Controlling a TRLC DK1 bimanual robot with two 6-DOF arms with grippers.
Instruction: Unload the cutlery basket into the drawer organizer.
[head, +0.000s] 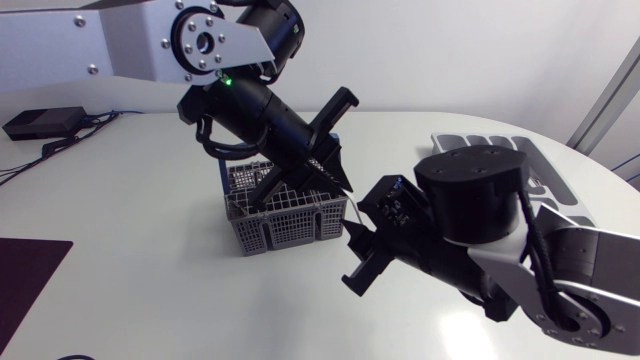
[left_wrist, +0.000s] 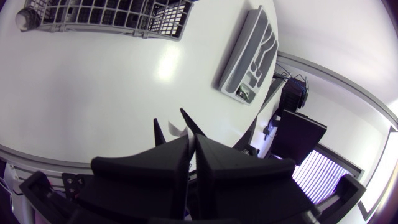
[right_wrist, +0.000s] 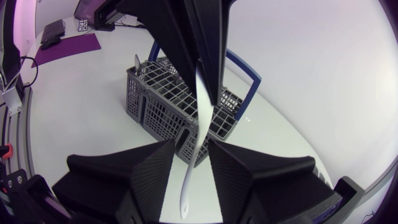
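Observation:
The grey wire cutlery basket (head: 285, 215) with a blue handle (right_wrist: 245, 68) stands mid-table. My left gripper (head: 335, 180) hangs just above the basket's right end, shut on the upper end of a white utensil (right_wrist: 189, 174). In the left wrist view only a white tip (left_wrist: 180, 130) shows at the fingertips. The utensil hangs down between the fingers of my right gripper (right_wrist: 189, 171), which stand on either side of it with a small gap, open. In the head view my right gripper (head: 355, 260) is right of the basket. The grey drawer organizer (left_wrist: 249, 59) lies at the far right (head: 485, 140). Another utensil (right_wrist: 137, 62) stands in the basket.
A dark purple mat (head: 25, 280) lies at the table's near left. A black box (head: 40, 122) with cables sits at the far left edge. My right arm's bulky links (head: 470, 200) cover the table between basket and organizer.

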